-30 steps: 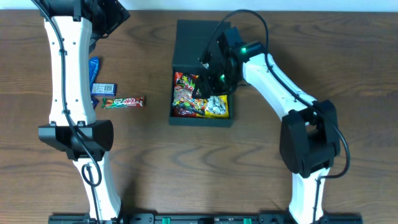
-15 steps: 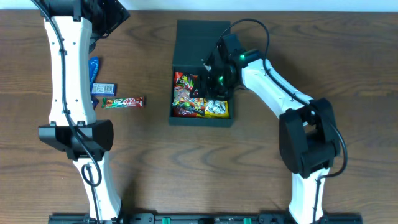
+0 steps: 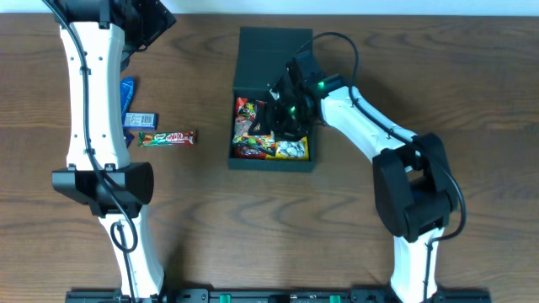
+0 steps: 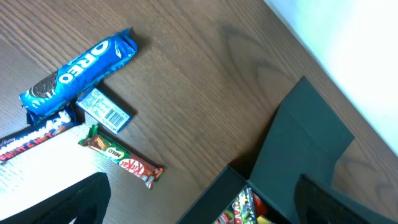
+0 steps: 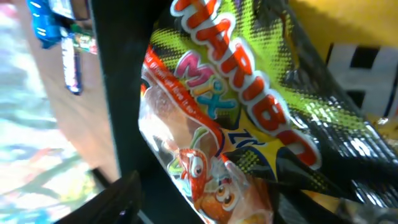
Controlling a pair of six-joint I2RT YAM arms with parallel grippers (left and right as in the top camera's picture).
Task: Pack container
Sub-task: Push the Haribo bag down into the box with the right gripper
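The container (image 3: 271, 165) is a dark box in the middle of the table, with its flap lid (image 3: 274, 55) open at the back. It holds a Haribo bag (image 3: 251, 126) and a yellow packet (image 3: 299, 150). My right gripper (image 3: 283, 108) is down inside the box over the packets. In the right wrist view it (image 5: 230, 205) is open, with the Haribo bag (image 5: 230, 112) lying between its spread fingers beside the box wall (image 5: 115, 93). My left gripper (image 4: 214, 202) is open and empty, high above the table's far left, with the box lid (image 4: 305, 149) to its right.
Left of the box lie a KitKat bar (image 3: 167, 137), a small blue-white packet (image 3: 141, 119) and an Oreo pack (image 3: 126, 93). They also show in the left wrist view: the KitKat (image 4: 121, 158), the small packet (image 4: 104, 112), the Oreo pack (image 4: 78, 71) and a dark bar (image 4: 31, 140).
My right gripper has moved left and deeper into the box over the packets. The left arm and the loose snacks have not moved.
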